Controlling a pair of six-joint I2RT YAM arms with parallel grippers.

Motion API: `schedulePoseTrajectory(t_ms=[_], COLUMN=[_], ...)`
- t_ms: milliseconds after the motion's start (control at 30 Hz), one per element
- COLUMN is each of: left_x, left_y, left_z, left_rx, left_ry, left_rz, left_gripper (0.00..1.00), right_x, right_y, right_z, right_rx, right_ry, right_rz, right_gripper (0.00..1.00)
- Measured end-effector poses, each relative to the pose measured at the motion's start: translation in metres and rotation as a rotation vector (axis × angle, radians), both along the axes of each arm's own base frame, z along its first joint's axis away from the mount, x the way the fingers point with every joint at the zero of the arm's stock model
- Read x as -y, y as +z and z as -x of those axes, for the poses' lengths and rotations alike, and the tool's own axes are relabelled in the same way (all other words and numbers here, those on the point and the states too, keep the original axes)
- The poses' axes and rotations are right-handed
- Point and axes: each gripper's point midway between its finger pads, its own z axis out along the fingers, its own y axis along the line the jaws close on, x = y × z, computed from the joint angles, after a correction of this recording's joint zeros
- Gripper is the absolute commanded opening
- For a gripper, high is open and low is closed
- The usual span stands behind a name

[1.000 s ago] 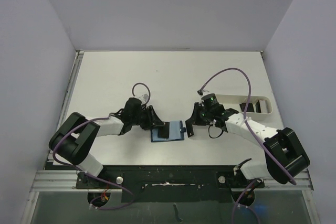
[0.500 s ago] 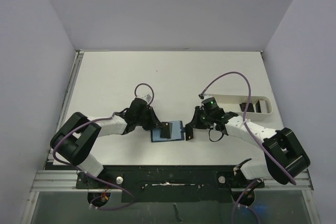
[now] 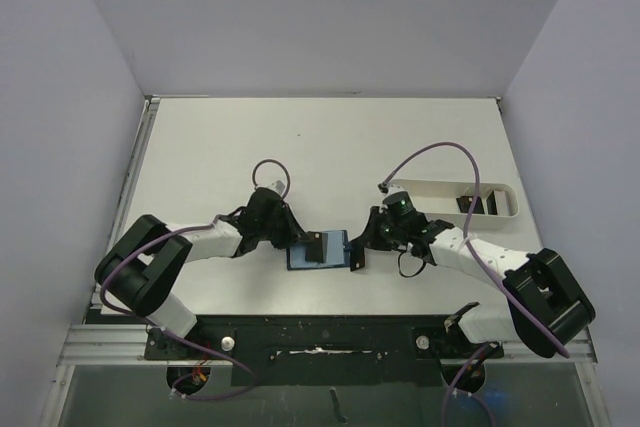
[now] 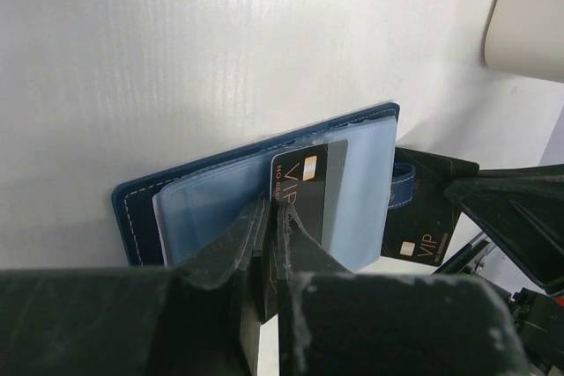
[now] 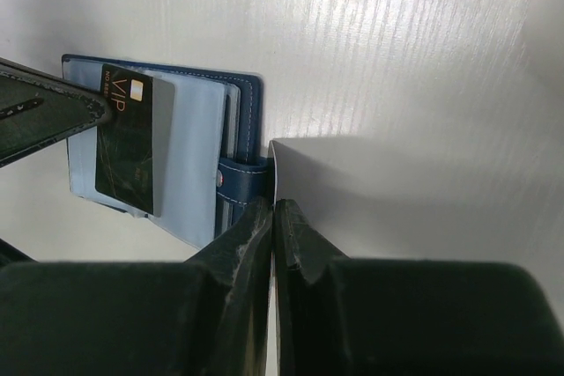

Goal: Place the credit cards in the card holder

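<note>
Left wrist view: the left gripper [image 4: 269, 217] has its jaws pinched tight on a black card [image 4: 310, 184] lying just ahead of them across the open holder [image 4: 207, 204], while the right gripper [image 5: 273, 214], jaws likewise closed, grips a second card [image 4: 421, 237] just beside the holder's strap

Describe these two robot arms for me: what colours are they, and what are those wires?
The left arm and right arm are built alike, with white links between chunky black joints. Purple cables loop out near each wrist and run back toward the bases. The left tool and right tool are black, each with two tapered, slightly scuffed fingers.
</note>
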Motion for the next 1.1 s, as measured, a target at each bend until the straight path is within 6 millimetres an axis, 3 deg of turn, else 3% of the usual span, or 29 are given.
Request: schedulePoseTrajectory(t_ms=[300, 500, 667, 933, 1100], left_x=[-0.004, 0.001, 0.002, -0.007, -0.004], left_y=[0.0, 0.0, 0.006, 0.009, 0.01], left_z=[0.002, 0.005, 0.004, 0.006, 0.008], left_rx=[0.006, 0.013, 0.024, 0.019, 0.014], left_ry=[0.048, 0.04, 0.021, 0.008, -0.01], left_rz=[0.015, 0.012, -0.023, -0.095, -0.089], left_gripper=[0.0, 0.26, 0.36, 0.4, 0.41], right_x=[-0.006, -0.009, -0.008, 0.013, 0.016], right_y=[-0.002, -0.002, -0.002, 0.009, 0.012], right_z=[0.004, 0.007, 0.009, 0.014, 0.01], right_rx=[-0.002, -0.005, -0.004, 0.03, 0.045], right_ry=[-0.003, -0.005, -0.004, -0.029, -0.028], right_rz=[-0.015, -0.02, -0.009, 0.062, 0.089], right_gripper=[0.0, 0.0, 0.0, 0.0, 0.0])
